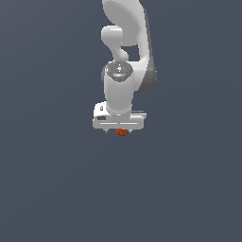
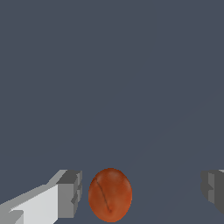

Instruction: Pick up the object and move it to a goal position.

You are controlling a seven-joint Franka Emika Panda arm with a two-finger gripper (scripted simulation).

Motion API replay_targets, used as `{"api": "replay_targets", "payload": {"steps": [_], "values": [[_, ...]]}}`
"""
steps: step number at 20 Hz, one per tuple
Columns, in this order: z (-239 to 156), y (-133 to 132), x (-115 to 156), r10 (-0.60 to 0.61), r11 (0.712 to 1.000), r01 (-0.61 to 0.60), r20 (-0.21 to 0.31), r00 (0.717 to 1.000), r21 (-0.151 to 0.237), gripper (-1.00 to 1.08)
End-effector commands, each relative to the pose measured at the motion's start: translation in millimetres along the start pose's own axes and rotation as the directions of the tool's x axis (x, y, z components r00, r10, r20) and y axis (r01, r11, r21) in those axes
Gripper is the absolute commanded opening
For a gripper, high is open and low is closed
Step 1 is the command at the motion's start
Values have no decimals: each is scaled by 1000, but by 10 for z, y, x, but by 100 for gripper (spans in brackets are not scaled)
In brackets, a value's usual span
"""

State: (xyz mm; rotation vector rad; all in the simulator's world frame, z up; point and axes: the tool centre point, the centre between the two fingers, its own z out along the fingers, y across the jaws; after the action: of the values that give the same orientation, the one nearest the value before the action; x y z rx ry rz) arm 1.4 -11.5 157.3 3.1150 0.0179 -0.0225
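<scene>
- Orange-red ball [image 2: 110, 195]: seen between the gripper [image 2: 142, 192] fingers, nearer one finger, apart from both.
- Gripper: spread wide, nothing held.

- Our arm [image 1: 126, 42] reaches down over the tabletop, wrist vertical.
- Our tool [image 1: 119, 130] points straight down, fingers [image 2: 70, 194] spread wide apart, gripping nothing.
</scene>
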Motion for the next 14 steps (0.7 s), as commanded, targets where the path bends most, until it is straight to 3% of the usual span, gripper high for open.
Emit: {"api": "replay_targets", "payload": {"steps": [1, 10, 14], "values": [[0, 0, 0, 0, 1000, 0, 0, 1000, 0, 100], [-58, 421, 33, 68, 998, -68, -17, 998, -17, 100], [-61, 431, 35, 67, 998, -68, -18, 998, -18, 100]]}}
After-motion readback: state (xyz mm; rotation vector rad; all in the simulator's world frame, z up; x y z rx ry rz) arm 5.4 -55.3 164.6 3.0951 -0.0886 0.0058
